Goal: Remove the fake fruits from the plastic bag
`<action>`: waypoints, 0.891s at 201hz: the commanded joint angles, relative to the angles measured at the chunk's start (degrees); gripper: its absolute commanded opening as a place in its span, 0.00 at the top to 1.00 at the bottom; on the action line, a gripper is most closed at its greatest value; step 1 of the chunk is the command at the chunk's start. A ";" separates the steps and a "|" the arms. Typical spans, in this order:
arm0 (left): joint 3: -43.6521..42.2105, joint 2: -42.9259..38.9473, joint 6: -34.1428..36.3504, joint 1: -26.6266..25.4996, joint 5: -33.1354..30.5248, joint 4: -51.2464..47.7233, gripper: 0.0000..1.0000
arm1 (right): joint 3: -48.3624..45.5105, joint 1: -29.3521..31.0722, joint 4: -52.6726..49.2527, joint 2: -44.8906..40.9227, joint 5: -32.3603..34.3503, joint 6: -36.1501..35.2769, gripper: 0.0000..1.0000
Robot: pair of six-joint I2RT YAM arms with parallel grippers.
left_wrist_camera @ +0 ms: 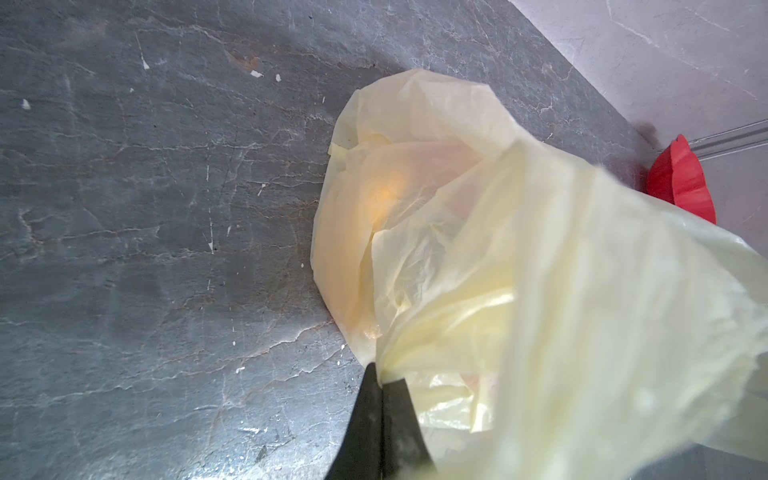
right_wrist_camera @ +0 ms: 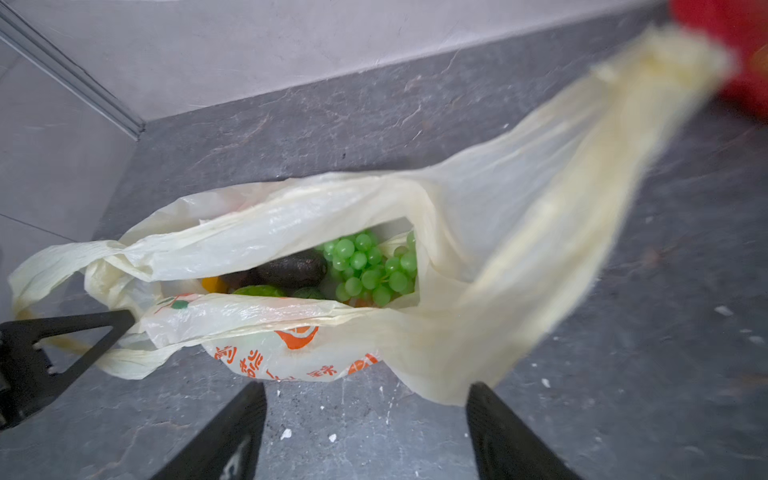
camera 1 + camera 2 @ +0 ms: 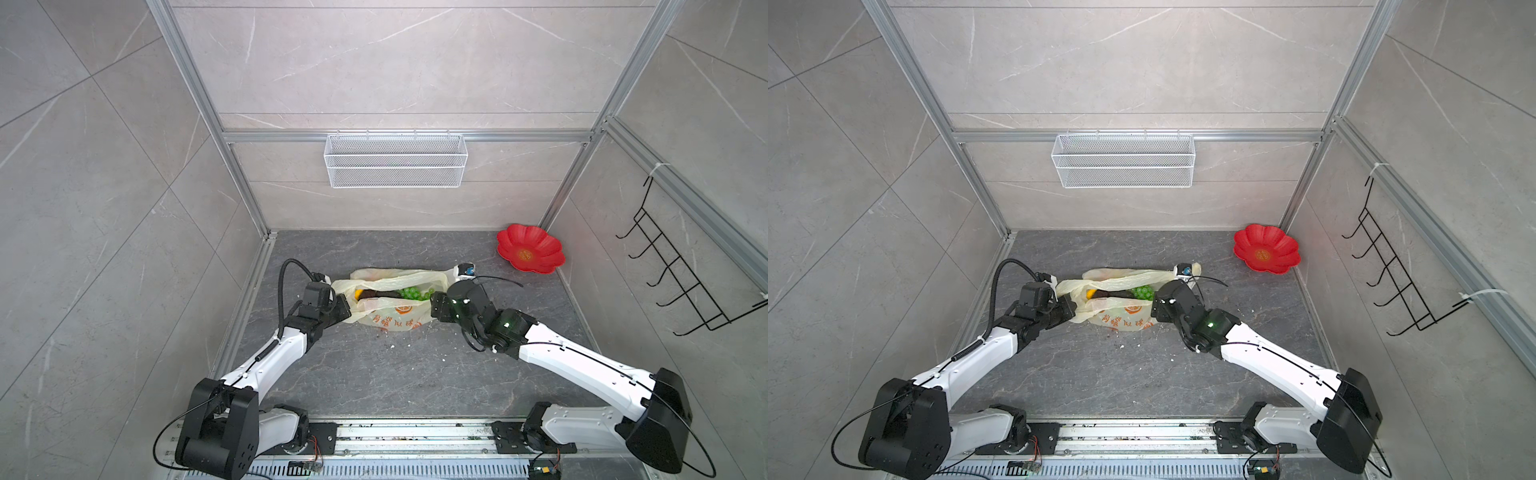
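**Setting.** A grey-tiled booth with a dark stone counter [image 3: 374,374].

**Plastic bag** [image 3: 395,320]. It sits mid-counter with its mouth open on top. All the visible fruit is inside it, and none is out yet. The film is thin, so a hard pull may tear it, and a downward push on the rim may fold the mouth shut. One handle trails toward the right arm's wrist and could snag there. Whether it already has cannot be told.

**Red plate** [image 3: 530,249]. It stands in the far right corner, well apart from the bag.

**Left pincer** [image 1: 381,382]. It is pressed together, pinching the bag's left handle. If the film slips out, the opening is likely to collapse over the fruit.

**Right pincer** [image 2: 368,388]. It is spread and empty, just in front of the printed side of the bag. A shallow entry may catch film rather than fruit and drag the whole bag.

**Green grapes** [image 2: 370,266]. They are nearest the right pincer. The round berries may squirt out of a partial grip.

**Dark brown fruit** [image 2: 291,268]. It looks smooth and could roll deeper if nudged.

**Yellow piece** [image 2: 214,284]. It is mostly hidden under the rim, so reaching it risks pinching plastic.
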 commanded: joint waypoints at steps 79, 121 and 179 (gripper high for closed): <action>2.23 -3.31 1.97 -0.69 -0.94 -2.07 1.00 | 23.43 -2.57 -26.57 27.24 14.16 1.53 0.16; 1.73 -3.09 3.40 -0.33 -1.29 -1.12 1.00 | 28.32 -9.93 -21.49 36.40 7.56 -1.99 0.33; 0.16 -1.93 -2.07 14.86 9.96 7.57 1.00 | 27.96 -20.88 7.88 31.86 -36.29 2.79 0.93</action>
